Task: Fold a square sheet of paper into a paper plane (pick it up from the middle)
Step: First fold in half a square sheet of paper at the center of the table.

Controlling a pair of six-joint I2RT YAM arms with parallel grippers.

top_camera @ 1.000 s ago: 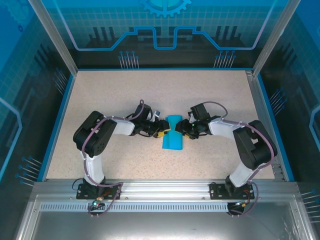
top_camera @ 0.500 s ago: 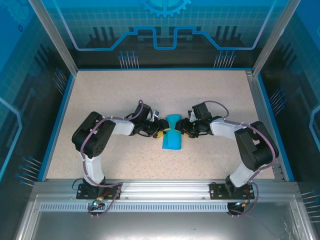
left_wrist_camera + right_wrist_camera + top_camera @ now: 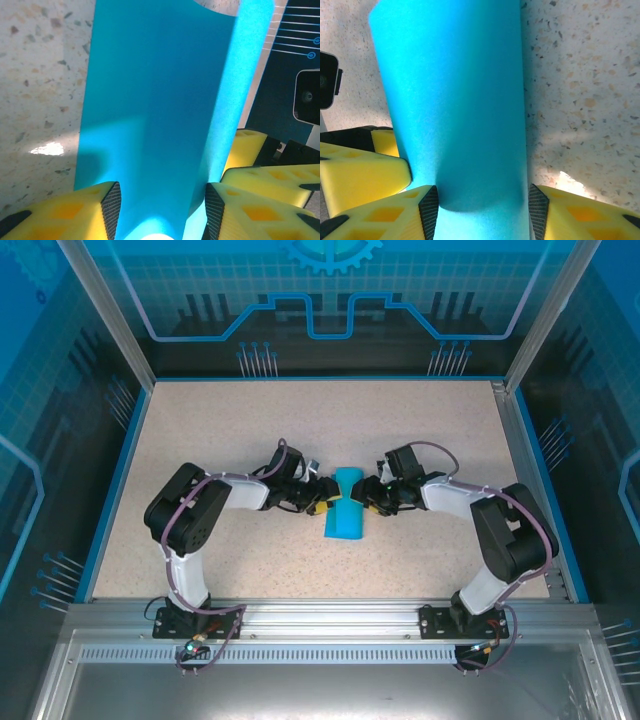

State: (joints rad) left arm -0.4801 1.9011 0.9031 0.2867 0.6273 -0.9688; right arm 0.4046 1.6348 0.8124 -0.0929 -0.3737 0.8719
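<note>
The square sheet of paper [image 3: 346, 512] is teal-blue and bowed into an arch over the speckled table, mid-table between my two arms. My left gripper [image 3: 325, 502] comes at it from the left and my right gripper [image 3: 368, 498] from the right. In the left wrist view the sheet [image 3: 165, 100] fills the gap of the left gripper [image 3: 161, 200], only the right black pad at its curled edge. The right wrist view has the sheet [image 3: 455, 90] spanning the right gripper [image 3: 482, 205] pad to pad. No paper plane shape is formed; the sheet is only curved.
The right gripper's yellow fingers [image 3: 270, 175] sit close beside the sheet in the left wrist view; the left gripper's yellow fingers [image 3: 360, 170] sit close in the right wrist view. A blue rim [image 3: 112, 490] and frame posts bound the table [image 3: 250, 420].
The near end of the sheet has curled in and looks narrower and rounder than a second ago. Both arms have hardly moved.
</note>
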